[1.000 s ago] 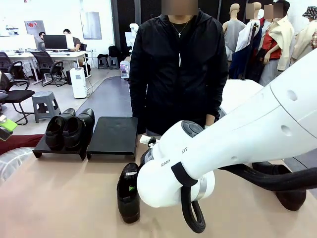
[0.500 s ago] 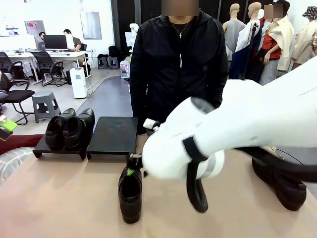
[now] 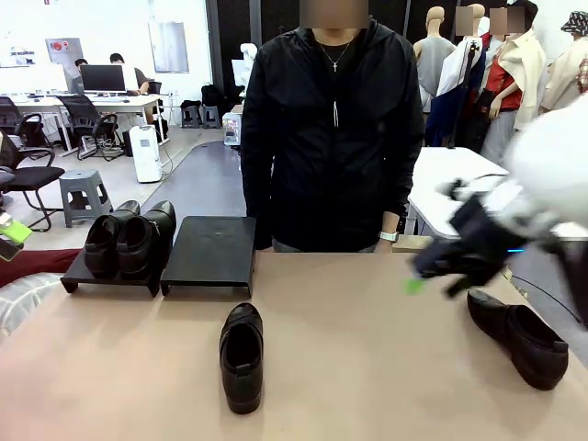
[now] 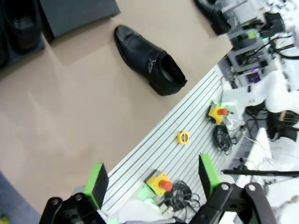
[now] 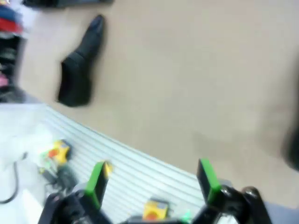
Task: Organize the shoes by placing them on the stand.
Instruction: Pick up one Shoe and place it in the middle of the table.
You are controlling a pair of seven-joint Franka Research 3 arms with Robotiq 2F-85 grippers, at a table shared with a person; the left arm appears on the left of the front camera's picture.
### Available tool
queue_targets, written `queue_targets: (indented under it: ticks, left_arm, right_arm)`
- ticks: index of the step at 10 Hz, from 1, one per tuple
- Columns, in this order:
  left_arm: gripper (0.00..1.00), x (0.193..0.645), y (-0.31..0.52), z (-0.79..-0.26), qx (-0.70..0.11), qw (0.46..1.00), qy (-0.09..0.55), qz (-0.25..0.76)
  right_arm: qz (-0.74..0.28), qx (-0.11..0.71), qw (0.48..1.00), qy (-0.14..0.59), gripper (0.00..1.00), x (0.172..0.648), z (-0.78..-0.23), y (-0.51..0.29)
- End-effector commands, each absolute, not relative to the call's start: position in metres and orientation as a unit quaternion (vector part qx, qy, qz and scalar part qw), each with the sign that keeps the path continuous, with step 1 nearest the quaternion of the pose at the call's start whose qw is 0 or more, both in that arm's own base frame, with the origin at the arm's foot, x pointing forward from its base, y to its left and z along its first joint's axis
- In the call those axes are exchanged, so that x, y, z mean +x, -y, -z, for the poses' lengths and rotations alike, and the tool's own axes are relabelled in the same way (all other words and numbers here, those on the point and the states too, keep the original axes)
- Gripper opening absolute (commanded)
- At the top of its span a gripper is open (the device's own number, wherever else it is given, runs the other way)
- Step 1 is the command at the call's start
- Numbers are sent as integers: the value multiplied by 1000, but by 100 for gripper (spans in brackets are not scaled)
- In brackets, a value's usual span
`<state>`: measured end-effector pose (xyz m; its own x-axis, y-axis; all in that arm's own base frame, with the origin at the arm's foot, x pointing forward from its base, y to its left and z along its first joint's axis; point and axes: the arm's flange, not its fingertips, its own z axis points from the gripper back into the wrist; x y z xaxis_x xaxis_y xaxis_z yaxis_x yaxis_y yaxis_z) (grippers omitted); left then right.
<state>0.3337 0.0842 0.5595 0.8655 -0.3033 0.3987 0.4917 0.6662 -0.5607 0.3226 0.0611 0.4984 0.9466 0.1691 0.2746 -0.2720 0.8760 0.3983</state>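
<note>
Two glossy black shoes [image 3: 129, 241] sit side by side on the left section of the black stand [image 3: 78, 273]. Its right section [image 3: 211, 250] is bare. A third shoe [image 3: 242, 354] lies mid-table, toe away from me, also in the left wrist view [image 4: 149, 60] and blurred in the right wrist view [image 5: 79, 70]. The fourth shoe [image 3: 516, 335] lies at the right edge. My right gripper [image 3: 432, 271] is a blur just left of and above it, open and holding nothing [image 5: 152, 184]. My left gripper [image 4: 152, 179] hangs open off the table's near edge.
A person in a black jacket [image 3: 331, 129] stands at the far side, hands down behind the table edge. Below my grippers runs a ribbed metal ledge [image 4: 182, 116] with yellow button boxes [image 4: 217, 112] and cables. Bare tan tabletop [image 3: 367, 349] lies between the two loose shoes.
My right arm has swung from over the middle shoe far to the right, uncovering the table. The middle shoe stays on the table. The left arm is still.
</note>
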Motion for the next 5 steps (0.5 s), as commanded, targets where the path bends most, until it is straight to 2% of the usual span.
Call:
queue_targets:
  ticks: [1, 3, 5]
  left_arm:
    - [100, 333, -84, -562, -348, 903, 132, 217]
    - [100, 333, -84, -562, -348, 903, 132, 217]
    - [100, 333, -84, -562, -348, 903, 132, 217]
  right_arm:
    - [-87, 245, 959, 110, 100, 312, -522, 21]
    - [-83, 332, 931, 128, 100, 286, -527, 91]
    - [-26, 333, 927, 169, 100, 284, -515, 101]
